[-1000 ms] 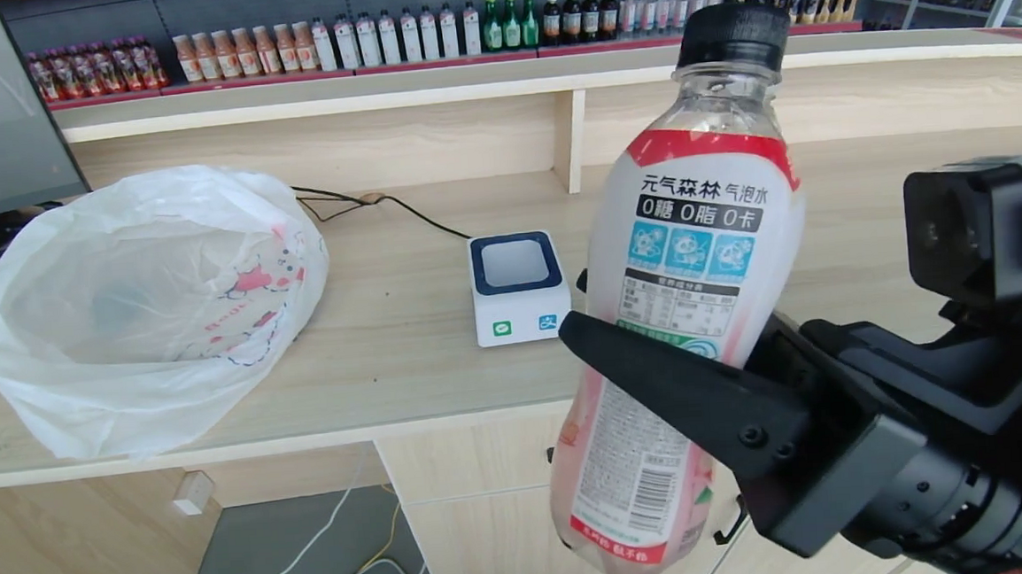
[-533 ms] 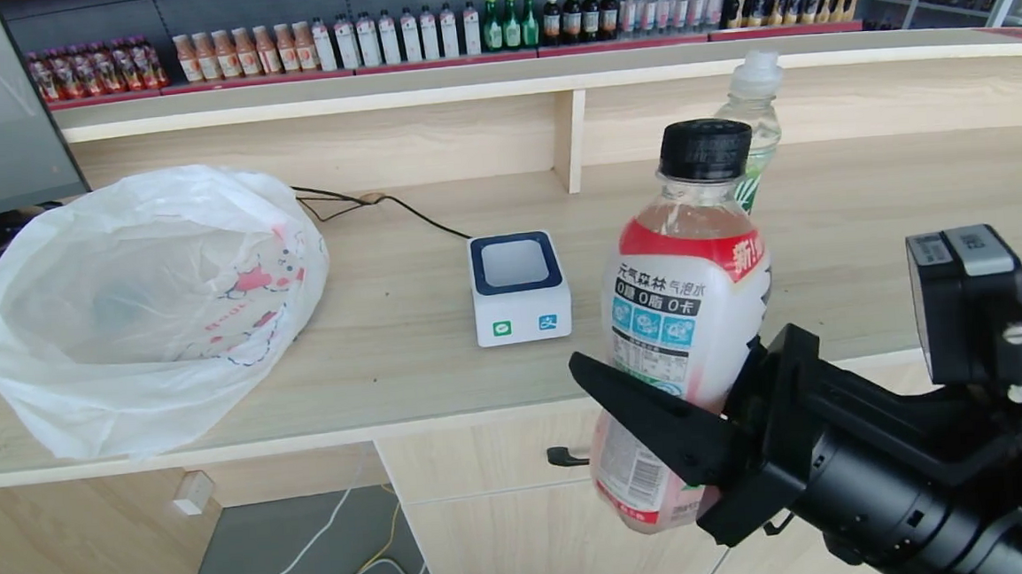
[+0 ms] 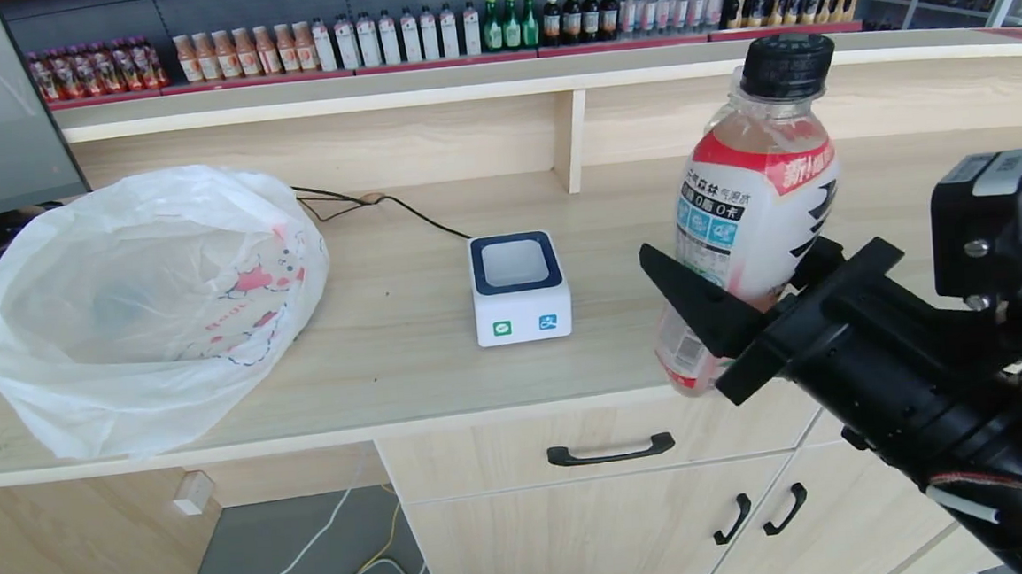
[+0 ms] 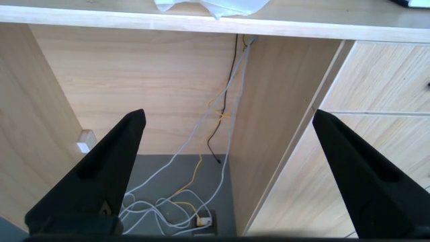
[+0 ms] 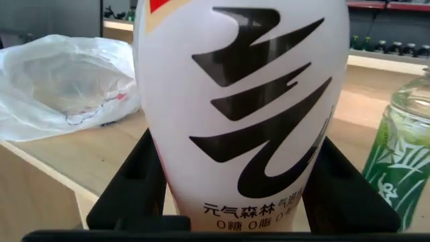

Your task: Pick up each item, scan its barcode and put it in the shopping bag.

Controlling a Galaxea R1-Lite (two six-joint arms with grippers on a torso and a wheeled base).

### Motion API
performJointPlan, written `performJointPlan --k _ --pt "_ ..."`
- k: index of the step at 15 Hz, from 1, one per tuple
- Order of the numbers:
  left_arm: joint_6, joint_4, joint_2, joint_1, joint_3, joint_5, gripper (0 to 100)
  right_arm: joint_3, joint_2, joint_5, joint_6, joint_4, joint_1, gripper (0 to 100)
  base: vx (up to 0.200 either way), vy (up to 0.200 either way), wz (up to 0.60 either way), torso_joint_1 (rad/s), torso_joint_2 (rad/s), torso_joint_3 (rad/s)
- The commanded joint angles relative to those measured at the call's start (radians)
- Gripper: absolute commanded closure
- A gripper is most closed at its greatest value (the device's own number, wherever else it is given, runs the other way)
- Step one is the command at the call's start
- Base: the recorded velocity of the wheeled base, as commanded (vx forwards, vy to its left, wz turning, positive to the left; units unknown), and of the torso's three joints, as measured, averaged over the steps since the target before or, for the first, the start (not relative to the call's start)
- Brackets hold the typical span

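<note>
— Where's the bottle?
— The pink drink bottle [image 3: 758, 192] is in the air to the right of the scanner [image 3: 518, 286]. It leans slightly, cap up, and the right end effector [image 3: 732, 269] is clamped around its lower half.
— And the shopping bag [image 3: 140, 310]?
— Open on the worktop [image 3: 409, 355], well left of the scanner.
— The left end effector [image 4: 228, 117]?
— Fingers spread wide, grasping nothing, lower than the scanner.

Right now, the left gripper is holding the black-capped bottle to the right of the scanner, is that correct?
Not quite: the head view shows the right gripper holding the black-capped bottle to the right of the scanner; the left gripper is open.
</note>
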Motion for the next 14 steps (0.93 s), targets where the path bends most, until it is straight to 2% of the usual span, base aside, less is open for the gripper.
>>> performJointPlan --k 1,3,4,9,14 --pt "0.0 0.0 0.0 0.001 0.0 0.0 0 -0.04 -0.008 -0.064 -0.082 -0.005 -0.008 100 0.0 0.0 0.0 0.0 0.0 0.0" --pt "0.0 0.0 0.0 0.001 0.0 0.0 0 -0.08 -0.011 -0.103 -0.222 -0.011 -0.008 100 0.0 0.0 0.0 0.0 0.0 0.0" --pt "0.0 0.0 0.0 0.001 0.0 0.0 0 -0.086 -0.008 -0.117 -0.251 -0.027 -0.008 100 0.0 0.0 0.0 0.0 0.0 0.0" --pt "-0.006 0.0 0.0 0.001 0.0 0.0 0 -0.074 0.003 -0.162 -0.243 -0.068 -0.011 100 0.0 0.0 0.0 0.0 0.0 0.0" --pt "-0.003 0.0 0.0 0.001 0.0 0.0 0 -0.069 0.008 -0.163 -0.206 -0.068 -0.015 100 0.0 0.2 0.0 0.005 0.0 0.001"
